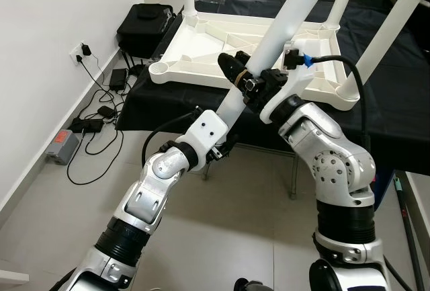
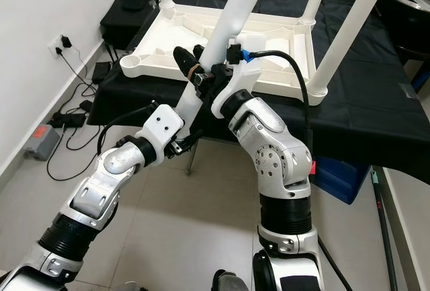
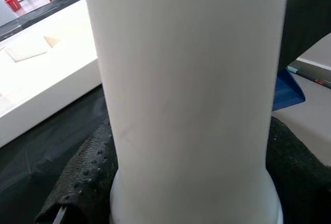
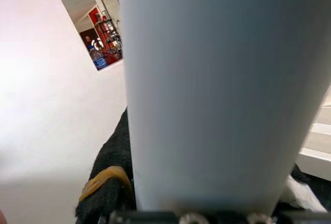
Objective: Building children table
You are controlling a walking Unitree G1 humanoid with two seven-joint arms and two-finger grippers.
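Observation:
The white children's table top (image 1: pixel 201 56) lies upside down on a black-draped table (image 1: pixel 396 123). Three white legs stand in its corners (image 1: pixel 396 15); the near left corner socket (image 1: pixel 161 69) is bare. A fourth white leg (image 1: pixel 282 29) slants up over the table top, and both grippers hold it. My left gripper (image 1: pixel 225 144) is shut on its lower end, off the table's front edge; the leg (image 3: pixel 191 94) sits between the black fingers (image 3: pixel 83 177). My right gripper (image 1: pixel 243 76) is shut on the leg higher up, its finger (image 4: pixel 111 172) pressed against the leg (image 4: pixel 217 89).
A white wall runs along the left, with a socket (image 1: pixel 82 52) and cables and a power strip (image 1: pixel 87 126) on the floor. A black bag (image 1: pixel 144 25) sits by the table's left end. A blue box (image 2: pixel 336 170) stands under the table. Tiled floor lies below my arms.

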